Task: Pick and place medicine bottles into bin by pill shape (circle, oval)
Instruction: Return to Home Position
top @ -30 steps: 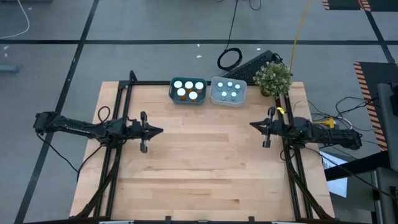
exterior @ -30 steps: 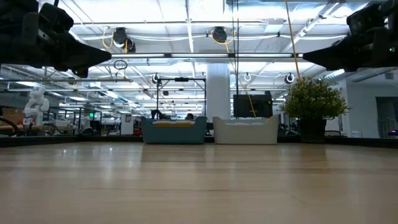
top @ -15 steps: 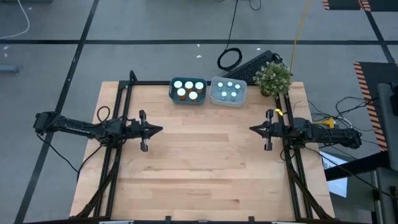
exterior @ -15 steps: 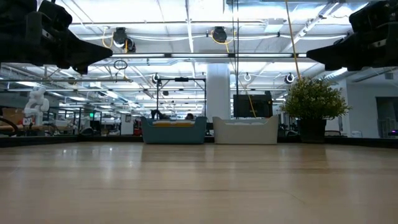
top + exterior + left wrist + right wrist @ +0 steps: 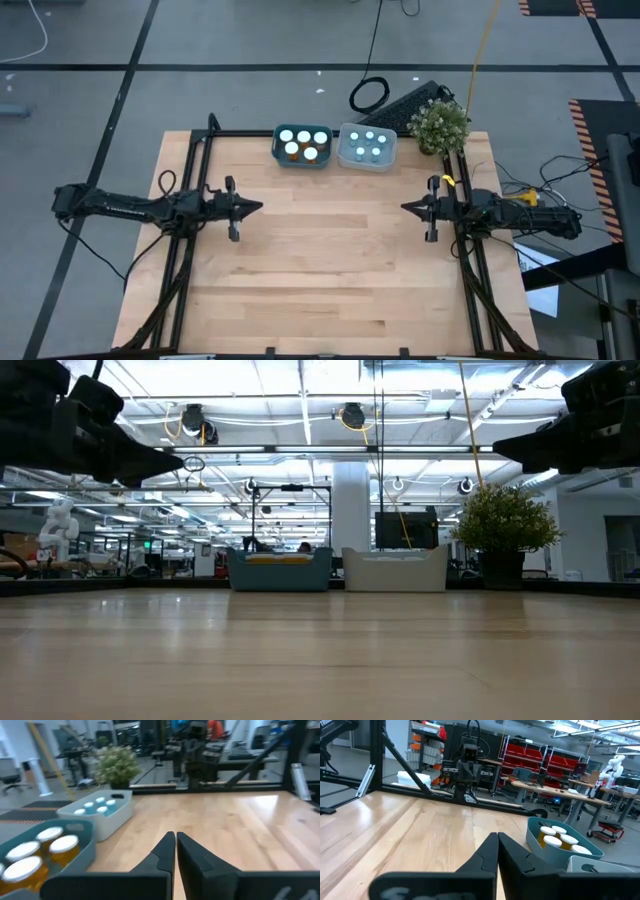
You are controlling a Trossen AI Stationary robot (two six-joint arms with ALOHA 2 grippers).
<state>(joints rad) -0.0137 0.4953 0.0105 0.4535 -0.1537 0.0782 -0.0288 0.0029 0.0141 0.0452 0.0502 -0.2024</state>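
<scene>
Evidently the sorting looks finished: orange medicine bottles point(image 5: 302, 143) sit in the teal bin point(image 5: 278, 152), pale-blue ones point(image 5: 366, 145) in the white bin point(image 5: 389, 160), so left claw point(image 5: 258, 209) and right claw point(image 5: 405, 207) hover pinched closed, empty, above the bare surface point(image 5: 320, 270).

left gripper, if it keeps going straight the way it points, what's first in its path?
Probably the right gripper, facing it across the bare table. The left gripper points along that line; the bins sit off to the side. Heights unclear.

bottles point(image 5: 303, 144) in two bins side by side – table's point(image 5: 320, 290) far edge
</scene>
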